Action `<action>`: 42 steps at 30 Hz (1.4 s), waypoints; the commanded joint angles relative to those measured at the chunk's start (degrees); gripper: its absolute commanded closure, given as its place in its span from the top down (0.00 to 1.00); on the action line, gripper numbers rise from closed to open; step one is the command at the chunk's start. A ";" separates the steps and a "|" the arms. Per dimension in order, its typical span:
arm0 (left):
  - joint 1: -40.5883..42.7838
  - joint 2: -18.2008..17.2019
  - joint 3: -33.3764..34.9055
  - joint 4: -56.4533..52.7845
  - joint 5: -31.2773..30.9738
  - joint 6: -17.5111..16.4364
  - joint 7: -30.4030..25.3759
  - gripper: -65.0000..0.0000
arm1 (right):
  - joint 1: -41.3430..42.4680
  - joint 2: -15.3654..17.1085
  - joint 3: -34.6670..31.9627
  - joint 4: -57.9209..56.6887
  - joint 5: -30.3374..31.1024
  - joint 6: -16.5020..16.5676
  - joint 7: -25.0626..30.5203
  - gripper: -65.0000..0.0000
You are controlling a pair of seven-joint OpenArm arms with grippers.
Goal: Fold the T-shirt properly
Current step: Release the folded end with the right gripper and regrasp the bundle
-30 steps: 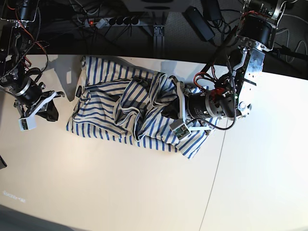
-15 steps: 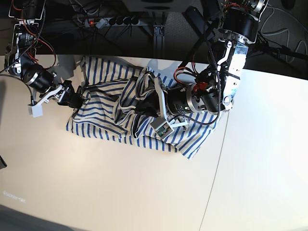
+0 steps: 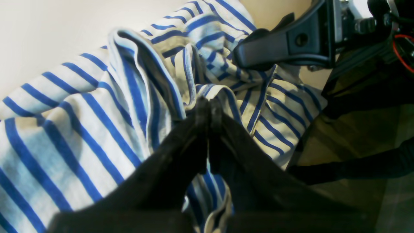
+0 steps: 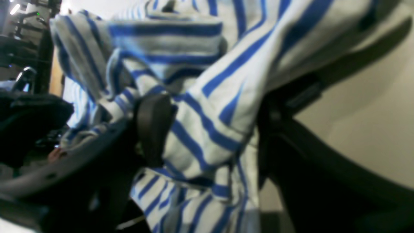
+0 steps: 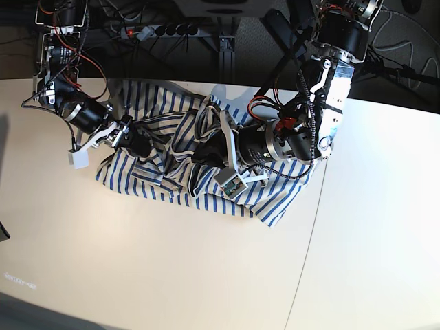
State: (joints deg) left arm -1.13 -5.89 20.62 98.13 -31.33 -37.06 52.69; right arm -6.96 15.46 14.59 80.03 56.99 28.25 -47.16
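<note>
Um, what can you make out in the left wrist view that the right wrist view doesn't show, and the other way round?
Only the left wrist view: the left end effector's dark fingertips close together in the foreground, over the striped shirt.

Only the right wrist view: the right end effector with its jaws spread wide, striped cloth between them.

Both: crumpled folds of the white T-shirt with blue stripes, some pale surface beside it, and dark parts of the other arm.

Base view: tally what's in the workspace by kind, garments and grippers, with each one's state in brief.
Striped garments: 1, the T-shirt, crumpled on the table
Grippers: 2, the left gripper shut, the right gripper open with cloth between its fingers
Total: 3
</note>
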 commanded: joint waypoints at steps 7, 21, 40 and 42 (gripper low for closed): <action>-0.96 0.15 -0.09 0.92 -1.01 0.61 -1.05 0.00 | 0.11 0.39 -0.11 0.44 -1.75 3.56 0.04 0.47; -0.96 0.17 -0.07 1.62 -5.18 0.33 -1.27 0.00 | 0.11 0.42 0.13 0.44 -11.02 3.54 4.68 0.00; -2.62 2.23 -0.07 7.69 -14.97 -2.94 1.57 0.00 | 0.13 5.44 2.49 0.42 -18.67 3.50 10.71 0.00; -3.56 2.21 -0.09 7.69 -14.82 -2.94 1.60 0.00 | 0.13 6.49 3.19 0.42 -18.71 3.50 10.71 0.00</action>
State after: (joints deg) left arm -3.42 -4.08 20.64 104.73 -45.04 -38.65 55.61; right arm -7.09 20.86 17.21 79.96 39.29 28.29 -36.25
